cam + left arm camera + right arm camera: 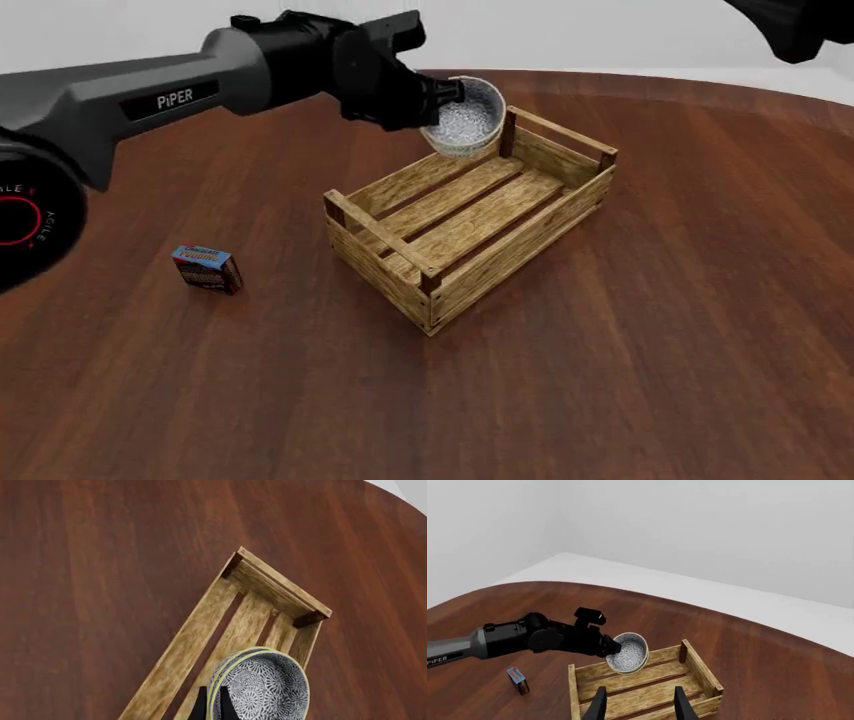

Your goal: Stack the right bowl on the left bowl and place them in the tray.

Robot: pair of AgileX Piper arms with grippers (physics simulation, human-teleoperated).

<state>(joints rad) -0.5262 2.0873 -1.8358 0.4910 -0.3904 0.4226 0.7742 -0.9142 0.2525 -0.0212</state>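
Grey floral-patterned bowls (467, 122) – yellow-green rims, light-wood tray (400, 262) – reddish posts, blue-and-red box (207, 268), red-brown table (694, 330)

Illumination is even and diffuse in all three views; no single source can be identified. The table (694, 300) shows a soft sheen without glare. Shadows are faint: a weak one lies beneath the tray (467, 225), a smaller one by the small box (207, 268). Renders are sharp, with no blur or edge distortion. The bowl (465, 118) pattern appears slightly grainy, possibly aliasing.
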